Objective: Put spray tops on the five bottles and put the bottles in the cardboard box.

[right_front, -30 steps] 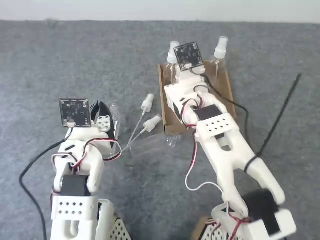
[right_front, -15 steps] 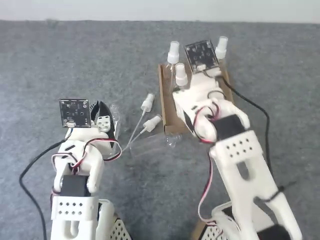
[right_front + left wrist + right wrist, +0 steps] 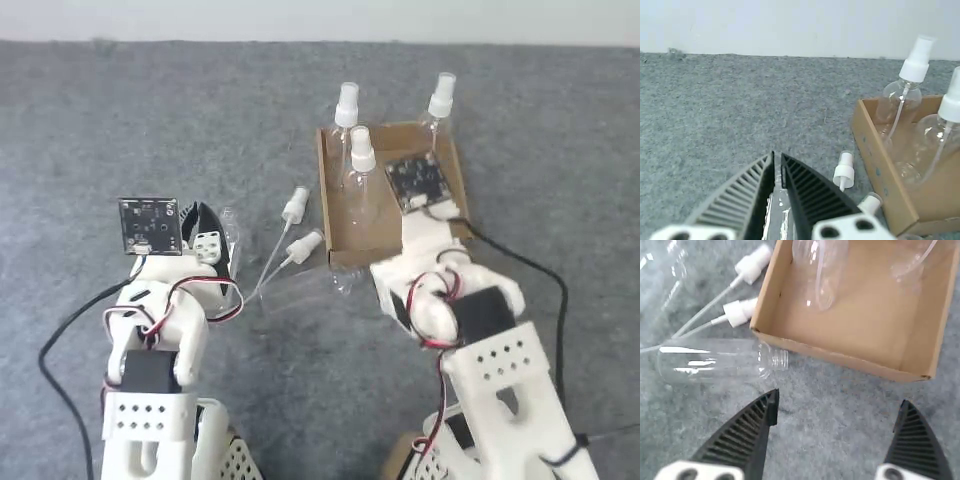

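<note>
One right pincer, downward, wide apart

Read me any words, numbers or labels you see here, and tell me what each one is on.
No text can be read.
Cardboard box: small blue marks on its outer wall, too small to read.
Bottles and spray tops: no print visible.

Your high view looks down over the table; both close wrist views share the cardboard box with it.
</note>
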